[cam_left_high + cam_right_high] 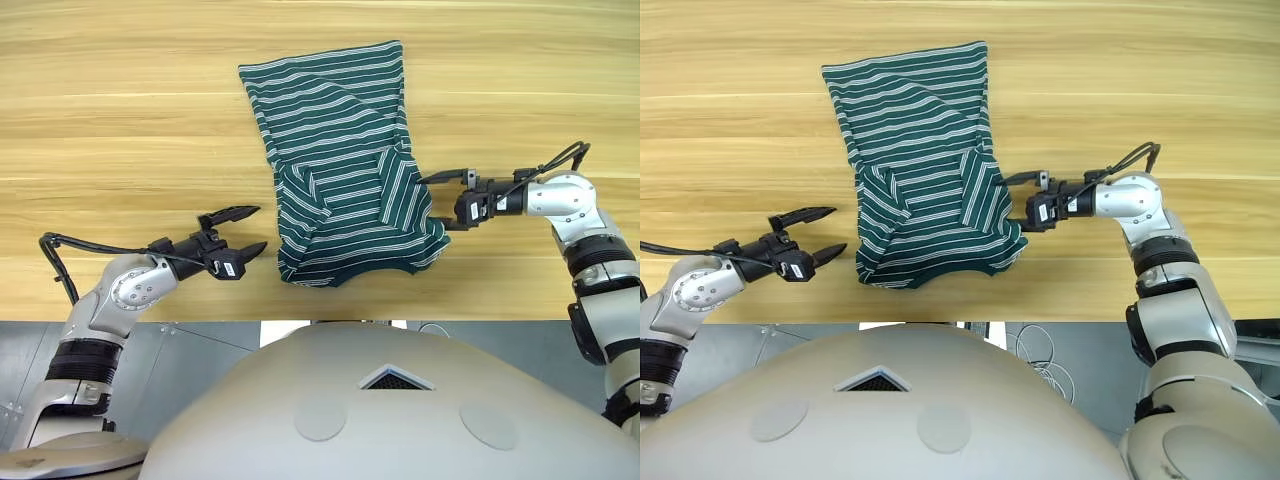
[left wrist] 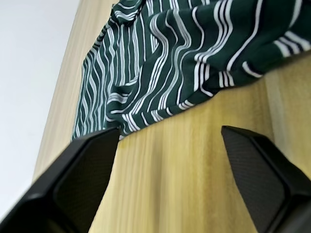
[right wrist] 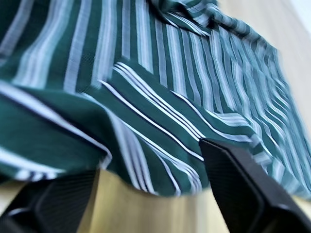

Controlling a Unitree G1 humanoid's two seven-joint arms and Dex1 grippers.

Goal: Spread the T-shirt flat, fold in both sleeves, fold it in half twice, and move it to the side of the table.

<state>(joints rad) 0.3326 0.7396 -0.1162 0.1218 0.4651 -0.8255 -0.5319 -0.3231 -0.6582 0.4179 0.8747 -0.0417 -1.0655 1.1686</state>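
Observation:
The T-shirt, dark green with white stripes, lies in the middle of the wooden table. Its far end is fairly flat and its near end is bunched and folded over. My left gripper stands open just left of the shirt's near corner, a short gap away from the cloth. In the left wrist view the fingertips frame bare wood, with the shirt's hem beyond. My right gripper is open at the shirt's right edge. In the right wrist view the rumpled edge hangs between the fingers.
Bare wood runs wide on both sides of the shirt and behind it. The table's front edge lies close below both grippers.

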